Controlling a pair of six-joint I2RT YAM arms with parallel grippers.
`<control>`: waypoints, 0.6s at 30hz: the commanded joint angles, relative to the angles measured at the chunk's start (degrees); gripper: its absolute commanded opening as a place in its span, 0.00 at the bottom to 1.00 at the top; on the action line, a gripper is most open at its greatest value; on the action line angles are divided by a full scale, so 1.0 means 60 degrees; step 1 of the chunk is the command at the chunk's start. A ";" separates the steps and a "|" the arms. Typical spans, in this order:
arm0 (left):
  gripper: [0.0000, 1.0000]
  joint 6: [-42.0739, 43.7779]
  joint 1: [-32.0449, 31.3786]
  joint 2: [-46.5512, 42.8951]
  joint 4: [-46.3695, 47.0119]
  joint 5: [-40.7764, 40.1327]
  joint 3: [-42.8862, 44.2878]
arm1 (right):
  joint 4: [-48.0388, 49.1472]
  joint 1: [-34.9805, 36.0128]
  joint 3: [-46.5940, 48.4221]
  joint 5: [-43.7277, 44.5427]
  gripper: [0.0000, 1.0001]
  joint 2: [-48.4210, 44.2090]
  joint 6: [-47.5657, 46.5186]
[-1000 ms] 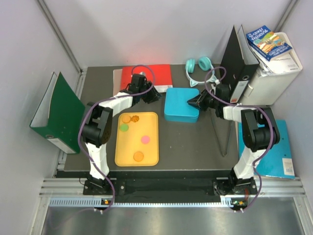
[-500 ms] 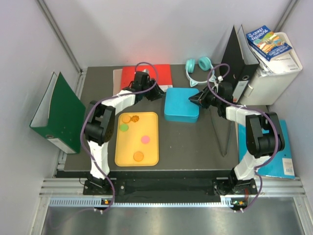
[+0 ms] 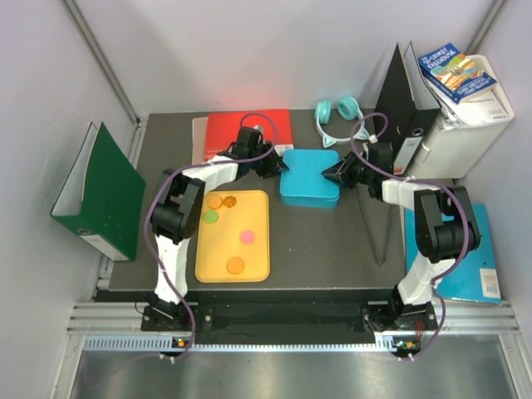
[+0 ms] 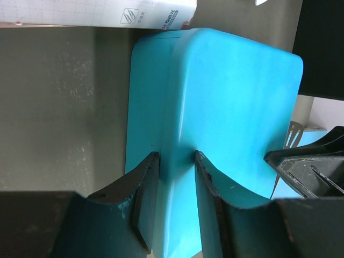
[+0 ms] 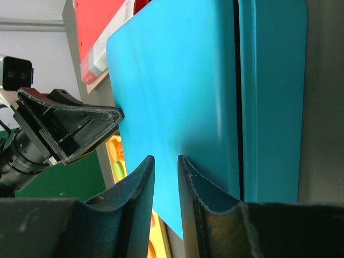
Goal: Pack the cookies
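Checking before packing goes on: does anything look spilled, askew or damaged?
Nothing stands out. The cookies lie flat on the yellow tray; the blue box sits closed between the left gripper and the right gripper.

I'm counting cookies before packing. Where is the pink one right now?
In the top view, the pink cookie lies on the yellow tray, right of centre, between the green cookie and the lone orange cookie.

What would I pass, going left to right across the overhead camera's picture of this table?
green binder → yellow tray → blue box → book
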 commanded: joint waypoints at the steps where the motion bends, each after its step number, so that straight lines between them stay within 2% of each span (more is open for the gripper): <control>1: 0.37 0.0176 -0.0068 0.0123 0.0012 0.0045 0.0110 | -0.0552 -0.0211 -0.0350 0.0644 0.27 0.0329 -0.0355; 5: 0.38 0.0102 -0.0082 0.0021 0.0188 0.0074 0.0168 | 0.0049 -0.0211 -0.0350 0.0205 0.32 -0.0066 -0.0208; 8: 0.38 0.0044 -0.0082 0.0035 0.0203 0.0132 0.0344 | 0.0226 -0.0211 -0.0233 0.0087 0.40 -0.0592 -0.0150; 13: 0.38 -0.0015 -0.0141 0.0093 0.0203 0.0206 0.0564 | -0.0242 -0.0211 0.0089 0.0175 0.61 -0.1223 -0.0412; 18: 0.38 -0.0103 -0.0214 -0.0037 0.0305 0.0250 0.0696 | -0.0185 -0.0211 0.0002 0.0146 0.64 -0.1385 -0.0471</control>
